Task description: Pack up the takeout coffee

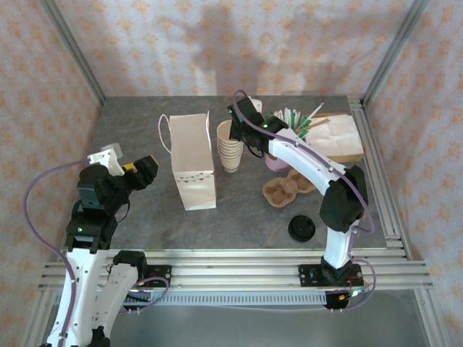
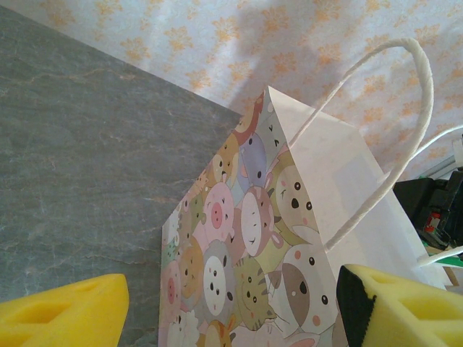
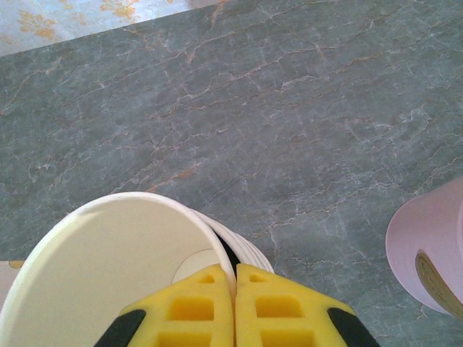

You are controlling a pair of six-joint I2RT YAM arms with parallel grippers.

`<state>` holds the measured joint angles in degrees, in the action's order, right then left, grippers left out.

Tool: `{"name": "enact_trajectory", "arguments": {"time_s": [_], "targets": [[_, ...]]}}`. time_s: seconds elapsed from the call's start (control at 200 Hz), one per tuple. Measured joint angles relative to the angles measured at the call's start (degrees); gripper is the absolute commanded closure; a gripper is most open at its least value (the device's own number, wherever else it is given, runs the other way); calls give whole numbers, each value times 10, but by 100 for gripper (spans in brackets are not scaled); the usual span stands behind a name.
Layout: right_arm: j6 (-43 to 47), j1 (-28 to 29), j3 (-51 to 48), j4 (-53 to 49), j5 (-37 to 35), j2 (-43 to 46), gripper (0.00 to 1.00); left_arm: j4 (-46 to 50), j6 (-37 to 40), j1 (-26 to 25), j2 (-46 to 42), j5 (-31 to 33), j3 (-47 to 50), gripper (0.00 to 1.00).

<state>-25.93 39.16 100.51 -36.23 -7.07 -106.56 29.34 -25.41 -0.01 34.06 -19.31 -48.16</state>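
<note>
The takeout coffee is out of view. A stack of lidless tan cups (image 1: 230, 147) stands just right of the upright white paper bag (image 1: 194, 163). My right gripper (image 1: 237, 130) reaches over the stack. In the right wrist view its yellow pads (image 3: 195, 307) are shut on the rim of the top cup (image 3: 108, 267), one pad inside the wall and one outside. My left gripper (image 1: 145, 170) hovers left of the bag, open, with nothing between its fingers (image 2: 61, 314). The bag's cartoon-animal side (image 2: 246, 238) and string handle (image 2: 391, 123) face it.
A loose black lid (image 1: 302, 228) lies near the front right. A brown cup carrier (image 1: 286, 188), a pink cup (image 1: 275, 160) (image 3: 434, 253) with stirrers and a brown box of white napkins (image 1: 293, 119) crowd the right side. Metal frame rails (image 1: 391, 181) border the table.
</note>
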Motion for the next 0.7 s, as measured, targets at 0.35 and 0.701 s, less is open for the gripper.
{"name": "enact_trajectory", "arguments": {"time_s": [0.35, 0.701], "targets": [[0, 0, 0, 2, 3, 1, 100, 0, 0, 0, 2, 0, 0, 23], [-1, 0, 0, 20, 6, 42, 100, 0, 0, 0, 7, 0, 7, 23]]}}
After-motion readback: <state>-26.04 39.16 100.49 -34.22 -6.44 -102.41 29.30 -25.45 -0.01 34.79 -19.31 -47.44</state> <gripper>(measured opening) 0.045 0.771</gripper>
